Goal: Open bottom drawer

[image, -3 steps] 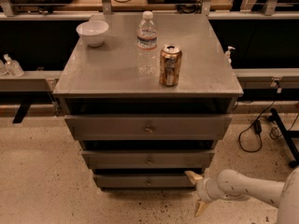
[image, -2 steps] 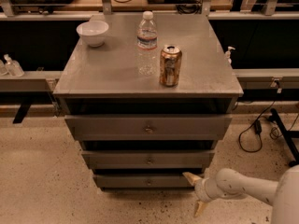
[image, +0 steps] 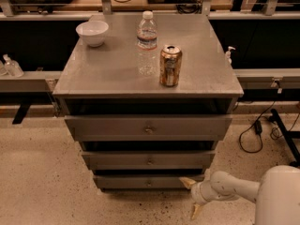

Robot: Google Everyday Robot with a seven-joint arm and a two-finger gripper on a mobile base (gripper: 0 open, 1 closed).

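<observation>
The bottom drawer (image: 140, 182) is the narrowest grey front of three, low on the cabinet, with a small round knob (image: 149, 183) at its middle. It sits nearly flush under the middle drawer (image: 149, 160). My gripper (image: 191, 197) is at the lower right, just off the bottom drawer's right end and near the floor. It is open, with nothing between its tan fingers. The upper fingertip (image: 187, 182) is at the drawer front's right edge; the lower one (image: 195, 212) points down at the floor.
On the grey cabinet top (image: 108, 74) stand a white bowl (image: 92, 33), a water bottle (image: 147, 42) and a drink can (image: 170, 65). The top drawer (image: 149, 127) juts out furthest. Cables (image: 255, 130) and a black stand leg (image: 286, 135) lie on the floor at the right.
My gripper has crept slightly left and down, closer to the bottom drawer's right end. The drawers and the things on top have not moved.
</observation>
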